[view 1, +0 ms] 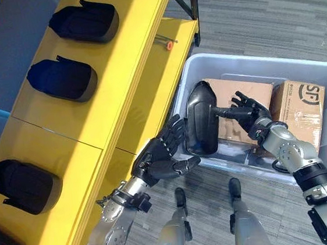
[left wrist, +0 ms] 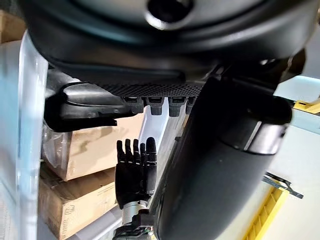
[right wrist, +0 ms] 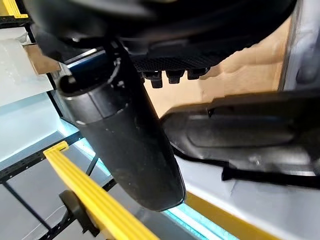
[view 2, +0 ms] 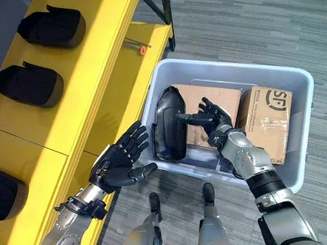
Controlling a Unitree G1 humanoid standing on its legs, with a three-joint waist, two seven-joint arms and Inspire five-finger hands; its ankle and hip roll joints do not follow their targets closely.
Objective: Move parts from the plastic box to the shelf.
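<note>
A black mirror-shaped part (view 1: 200,121) stands upright over the left end of the pale plastic box (view 1: 262,62). Its face is toward my right hand (view 1: 249,112), which is open inside the box. The part (right wrist: 240,135) lies just past that hand's fingers in the right wrist view. My left hand (view 1: 162,156) hovers open outside the box's left wall, palm facing the part's back, fingertips a short gap from it. The left wrist view shows the part (left wrist: 85,107) and my right hand (left wrist: 134,170) beyond it.
The yellow shelf (view 1: 117,74) runs along the left, bearing four black parts (view 1: 85,20) (view 1: 62,79) (view 1: 24,185) in a row. Two cardboard cartons (view 1: 248,93) (view 1: 303,111) lie in the box. A small orange item (view 1: 169,44) rests on the lower shelf board.
</note>
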